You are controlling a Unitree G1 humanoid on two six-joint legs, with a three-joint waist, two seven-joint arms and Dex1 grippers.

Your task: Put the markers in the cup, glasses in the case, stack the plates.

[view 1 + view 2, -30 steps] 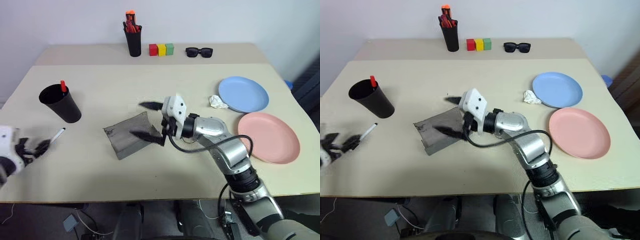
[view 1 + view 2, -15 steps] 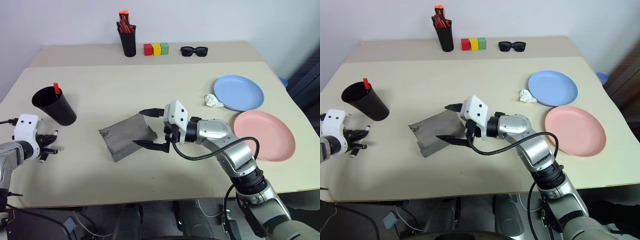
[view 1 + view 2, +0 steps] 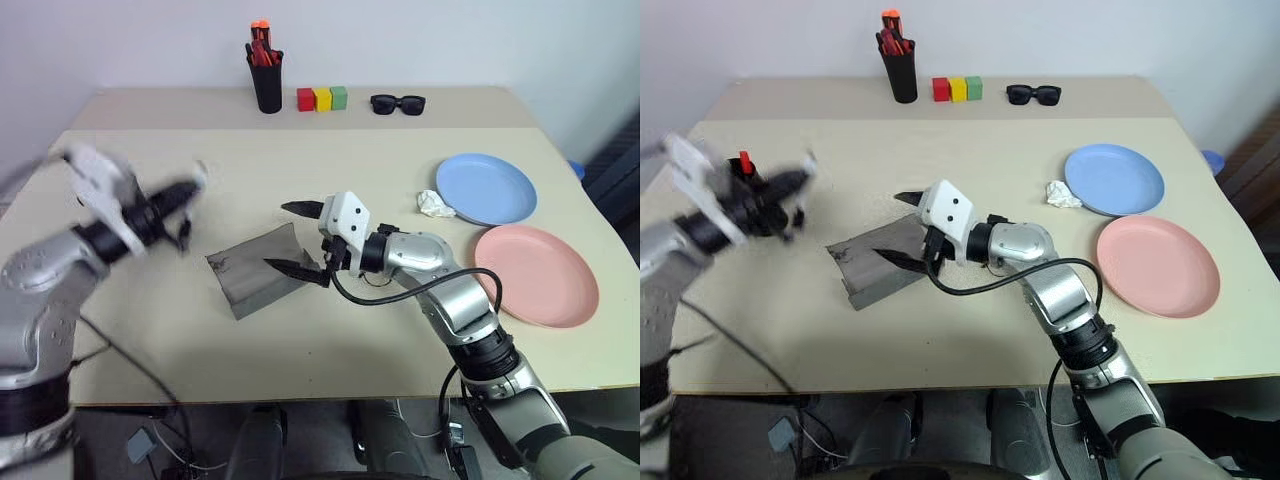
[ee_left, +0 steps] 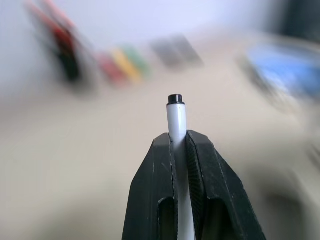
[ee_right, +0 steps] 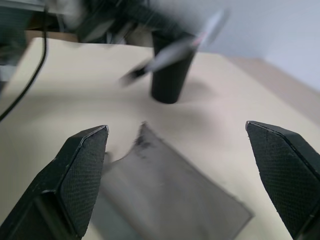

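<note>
My left gripper point(image 3: 183, 197) is shut on the white marker point(image 4: 176, 120), whose black end sticks out past the fingertips. It hangs blurred in the air over the table's left side, at the black cup point(image 5: 170, 80). The red marker point(image 3: 743, 163) stands in that cup. The grey case point(image 3: 255, 272) lies open mid-table. My right gripper point(image 3: 299, 239) is open just above the case's right end, nothing between its fingers. The blue plate point(image 3: 487, 188) and pink plate point(image 3: 537, 273) lie side by side at the right. The glasses are at the back edge.
At the back edge stand a black pen holder point(image 3: 266, 75) with orange-red pens, three coloured blocks point(image 3: 322, 98) and dark sunglasses point(image 3: 398, 103). A crumpled white scrap point(image 3: 435, 204) lies beside the blue plate.
My left gripper closed on the white marker low at the table's left edge, then swung up and to the right with it, to the cup. The right gripper stays open at the case.
</note>
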